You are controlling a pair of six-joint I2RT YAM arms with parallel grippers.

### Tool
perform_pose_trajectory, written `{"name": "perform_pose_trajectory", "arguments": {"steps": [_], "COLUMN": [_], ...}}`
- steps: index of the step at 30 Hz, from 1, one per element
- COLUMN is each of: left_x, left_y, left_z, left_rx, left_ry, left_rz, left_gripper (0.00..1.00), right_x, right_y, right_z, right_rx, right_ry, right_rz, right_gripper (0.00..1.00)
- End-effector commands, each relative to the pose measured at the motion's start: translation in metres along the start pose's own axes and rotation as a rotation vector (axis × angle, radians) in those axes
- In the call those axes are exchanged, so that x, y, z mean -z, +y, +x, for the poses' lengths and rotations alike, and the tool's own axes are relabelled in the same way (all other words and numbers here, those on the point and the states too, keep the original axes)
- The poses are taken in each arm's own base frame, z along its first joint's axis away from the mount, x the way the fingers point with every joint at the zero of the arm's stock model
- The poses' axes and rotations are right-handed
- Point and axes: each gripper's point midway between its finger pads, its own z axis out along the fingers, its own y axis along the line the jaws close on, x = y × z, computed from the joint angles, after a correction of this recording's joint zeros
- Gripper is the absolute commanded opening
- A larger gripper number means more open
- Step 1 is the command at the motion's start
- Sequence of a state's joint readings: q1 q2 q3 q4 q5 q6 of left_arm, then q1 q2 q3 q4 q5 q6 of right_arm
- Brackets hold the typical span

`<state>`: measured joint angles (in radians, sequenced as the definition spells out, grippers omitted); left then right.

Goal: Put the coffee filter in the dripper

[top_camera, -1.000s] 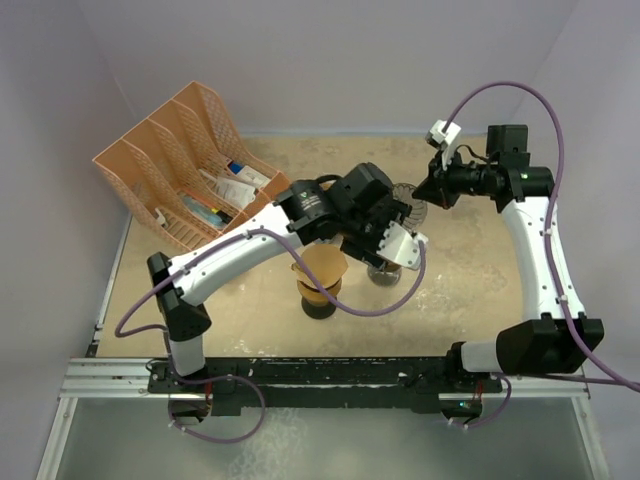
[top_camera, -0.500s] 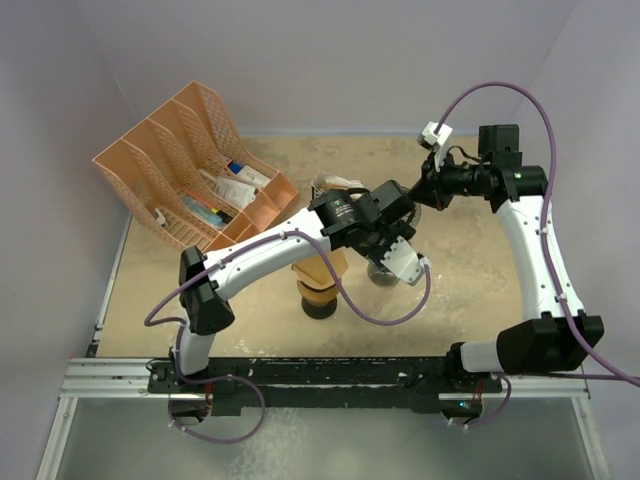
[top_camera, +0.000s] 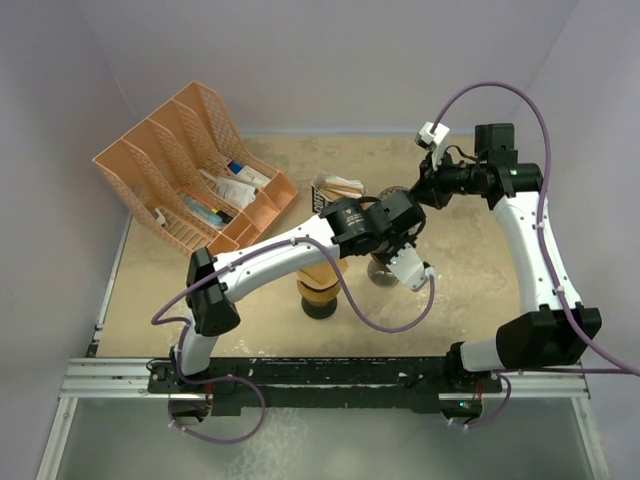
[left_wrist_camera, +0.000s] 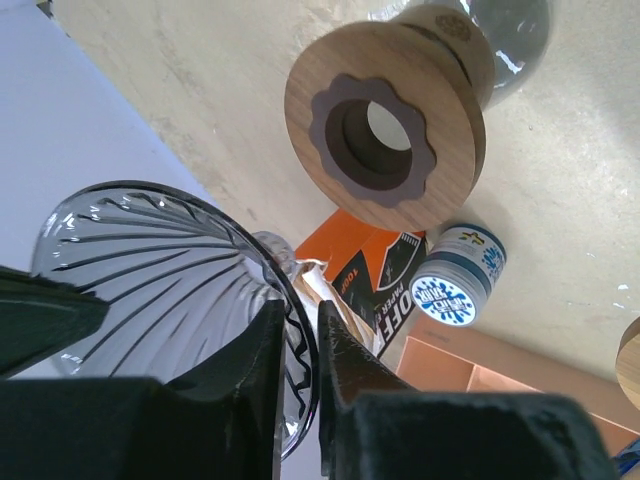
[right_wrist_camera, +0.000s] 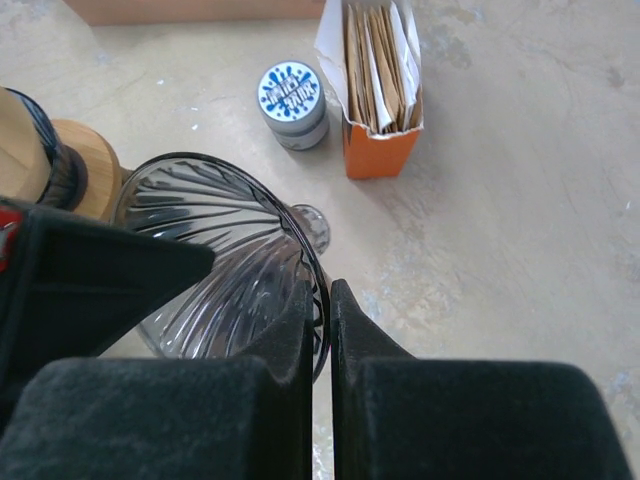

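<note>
The dripper [right_wrist_camera: 215, 260] is a clear ribbed glass cone held up off the table. My right gripper [right_wrist_camera: 322, 300] is shut on its rim. My left gripper [left_wrist_camera: 300, 320] pinches the opposite side of the rim of the dripper [left_wrist_camera: 150, 260], one finger inside and one outside. In the top view both grippers meet over the middle of the table, left [top_camera: 402, 212] and right [top_camera: 420, 190], and hide most of the glass. Brown coffee filters [right_wrist_camera: 378, 60] stand in an open orange box [right_wrist_camera: 380, 155] on the table beyond it.
A glass carafe with a wooden collar [left_wrist_camera: 385, 125] stands below the left gripper. A small tin with a blue and white lid [right_wrist_camera: 292, 95] sits beside the filter box. A second wooden-collared vessel [top_camera: 320, 280] is near the front, and an orange file rack [top_camera: 190, 165] is at the back left.
My left arm has swung right to the dripper, and its jaws have closed onto the rim. The right gripper has kept its hold and shifted slightly left.
</note>
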<state>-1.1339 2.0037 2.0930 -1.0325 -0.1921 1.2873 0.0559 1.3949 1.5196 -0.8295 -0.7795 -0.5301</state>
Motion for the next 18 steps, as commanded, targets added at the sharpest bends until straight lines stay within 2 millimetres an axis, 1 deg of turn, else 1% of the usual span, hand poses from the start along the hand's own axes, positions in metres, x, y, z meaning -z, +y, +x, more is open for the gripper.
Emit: {"name": "perform_pose_trajectory", "arguments": {"steps": [1, 3, 6, 10, 15, 18], "left_x": [0.017, 0.021, 0.028, 0.036, 0.037, 0.035], "left_y": [0.02, 0.023, 0.026, 0.03, 0.027, 0.024], "left_z": [0.002, -0.002, -0.007, -0.016, -0.034, -0.038], "left_rx": [0.06, 0.087, 0.124, 0.193, 0.293, 0.344], "left_ry": [-0.011, -0.041, -0.078, -0.143, -0.247, -0.276], "left_rz": [-0.082, -0.099, -0.118, -0.142, -0.136, -0.134], "left_gripper": [0.05, 0.0, 0.0, 0.0, 0.0, 0.0], "right_x": [0.003, 0.001, -0.001, -0.002, -0.004, -0.008], "right_y": [0.003, 0.001, -0.003, -0.007, -0.01, -0.012], "right_z": [-0.005, -0.001, 0.006, 0.016, 0.029, 0.04], "right_rx": [0.017, 0.016, 0.017, 0.023, 0.021, 0.009], "right_ry": [-0.012, 0.001, 0.024, 0.052, 0.091, 0.12], "right_rz": [0.0, 0.004, 0.018, 0.039, 0.056, 0.058], "right_gripper": [0.0, 0.03, 0.07, 0.09, 0.1, 0.09]}}
